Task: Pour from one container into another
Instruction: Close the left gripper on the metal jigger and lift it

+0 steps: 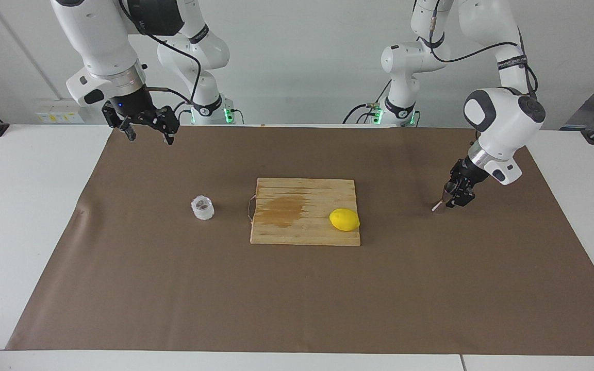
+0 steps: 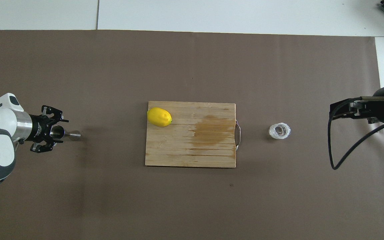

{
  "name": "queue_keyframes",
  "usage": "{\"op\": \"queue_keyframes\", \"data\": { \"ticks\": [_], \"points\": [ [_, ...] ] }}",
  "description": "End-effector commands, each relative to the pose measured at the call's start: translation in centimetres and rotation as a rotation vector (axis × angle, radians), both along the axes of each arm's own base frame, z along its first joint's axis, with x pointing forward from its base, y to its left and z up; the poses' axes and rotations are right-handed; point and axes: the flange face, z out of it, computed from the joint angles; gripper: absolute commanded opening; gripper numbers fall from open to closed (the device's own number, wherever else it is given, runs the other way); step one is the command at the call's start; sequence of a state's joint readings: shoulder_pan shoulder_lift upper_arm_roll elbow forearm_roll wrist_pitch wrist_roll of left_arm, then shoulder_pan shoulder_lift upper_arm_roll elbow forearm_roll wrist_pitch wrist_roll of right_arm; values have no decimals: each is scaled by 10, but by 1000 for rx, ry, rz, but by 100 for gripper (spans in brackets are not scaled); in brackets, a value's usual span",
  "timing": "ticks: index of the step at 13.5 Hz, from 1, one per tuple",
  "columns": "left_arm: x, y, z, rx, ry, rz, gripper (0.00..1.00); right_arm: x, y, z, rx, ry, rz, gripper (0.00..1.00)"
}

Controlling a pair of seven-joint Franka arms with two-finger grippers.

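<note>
Across a brown cloth (image 1: 297, 299) on a white table (image 1: 18, 206), clock read from the overhead view with the wooden cutting board (image 2: 185, 153) at the dial's centre. On the board, toward eleven o'clock, a yellow lemon (image 2: 159, 117) at the corner of the left arm's end; toward two o'clock, a darker stain (image 2: 212, 130); on the three o'clock edge, a thin metal handle (image 2: 238, 135).

At three o'clock, well apart from the board, the clear glass cup (image 2: 279, 131) standing alone on the cloth, mouth up, nothing touching it. At nine o'clock, well apart from the board, the silvery metal jigger (image 2: 70, 135), its lower end on the cloth. Between cup and jigger only the board and lemon.

Reaching in low at nine o'clock, forearm slanted down toward the cloth, the left gripper (image 2: 57, 131) set around the jigger's upper cone; clamped on it or just beside it, cannot tell. Waiting high at the right arm's end, over the cloth's three o'clock side, the right gripper (image 1: 150, 135), pointing down, jaws apart and holding nothing.
</note>
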State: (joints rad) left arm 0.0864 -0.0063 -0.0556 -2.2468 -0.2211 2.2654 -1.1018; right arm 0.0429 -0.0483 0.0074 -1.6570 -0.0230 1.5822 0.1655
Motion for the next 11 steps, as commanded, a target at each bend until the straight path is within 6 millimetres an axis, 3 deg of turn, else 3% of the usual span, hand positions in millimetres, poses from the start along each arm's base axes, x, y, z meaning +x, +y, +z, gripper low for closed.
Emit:
{"op": "queue_keyframes", "data": {
  "ticks": [1,4,9,11],
  "points": [
    [-2,1,-1,-9,-2,17,61,-6,-4,0,1,-18,25,100],
    [-1,1,1,-10,-4,16,55,-6,-5,0,1,-16,27,100],
    [0,1,2,-12,3,11,9,-6,-4,2,-1,-23,27,100],
    [5,-1,8,-15,5,4,8,-6,-3,2,-1,-23,28,100]
  ]
}}
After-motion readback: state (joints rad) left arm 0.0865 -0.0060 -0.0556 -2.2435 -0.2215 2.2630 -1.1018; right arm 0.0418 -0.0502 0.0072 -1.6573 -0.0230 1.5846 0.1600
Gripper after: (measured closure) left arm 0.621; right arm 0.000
